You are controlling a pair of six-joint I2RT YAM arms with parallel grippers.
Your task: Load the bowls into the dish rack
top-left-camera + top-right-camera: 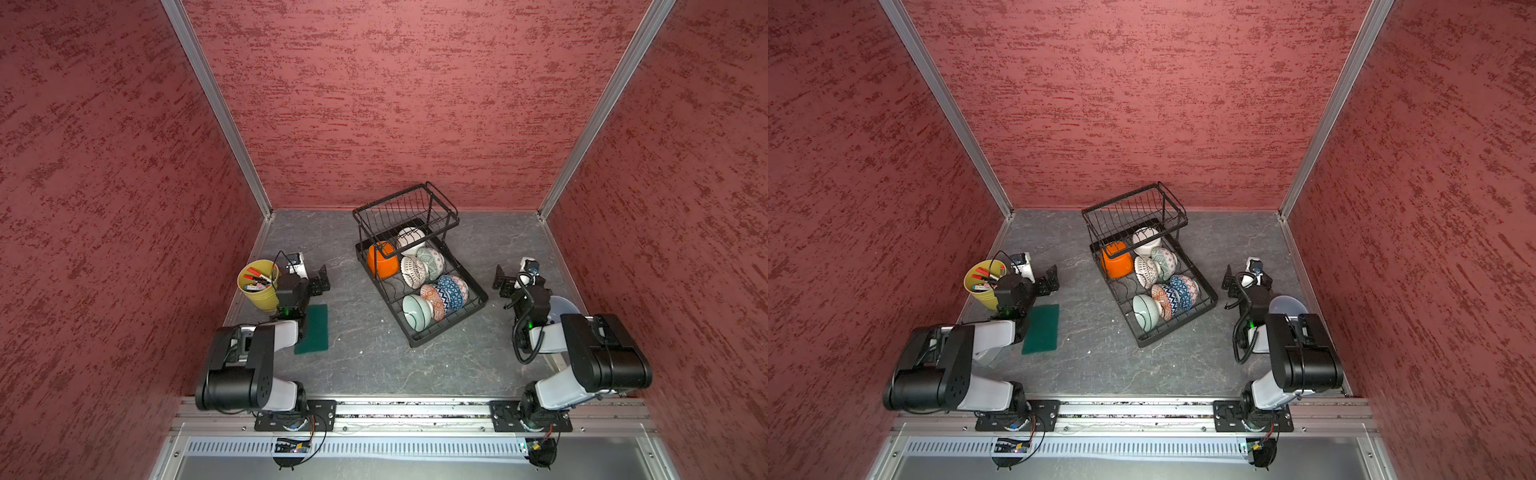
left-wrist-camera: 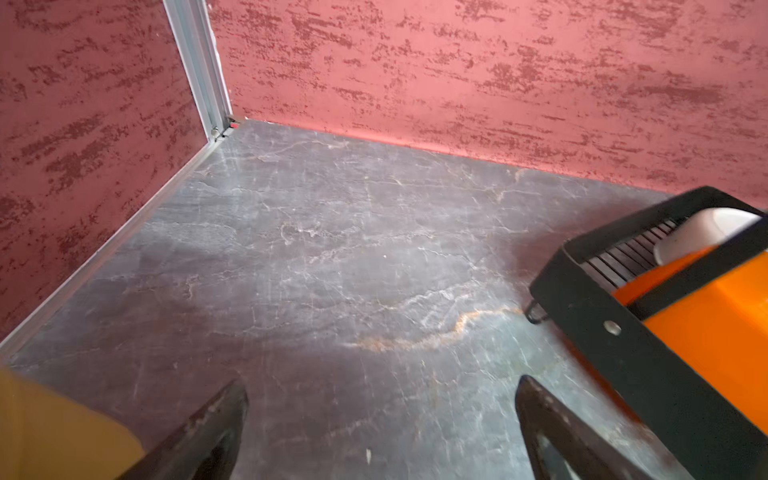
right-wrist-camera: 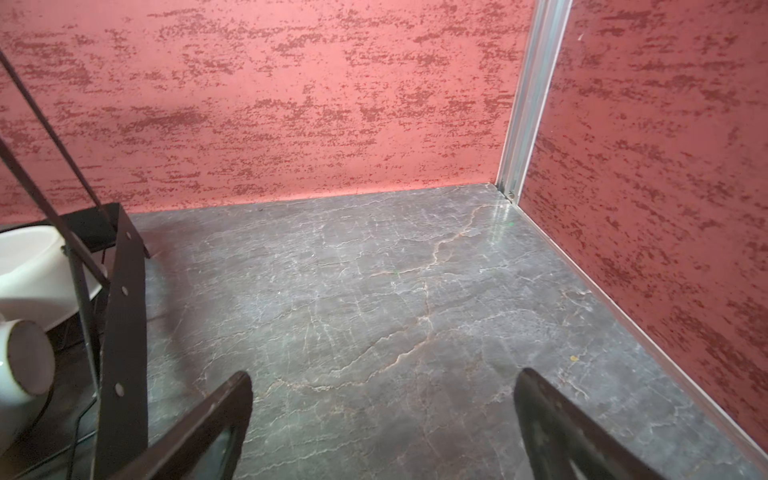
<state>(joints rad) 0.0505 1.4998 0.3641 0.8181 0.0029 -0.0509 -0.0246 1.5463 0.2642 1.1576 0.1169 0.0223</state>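
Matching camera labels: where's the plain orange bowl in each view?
Top view: orange bowl in the dish rack, mid-picture, by the raised basket's near corner.
Top view: same place in the rack, slightly left of centre.
Left wrist: close up, behind the rack's black frame.
Right wrist: not in it.
Shared landmark: white bowl beside it, in all four.

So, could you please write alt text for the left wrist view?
The left gripper hangs open over the grey table, holding nothing. A corner of the black dish rack holds an orange bowl and a white bowl; red walls behind.
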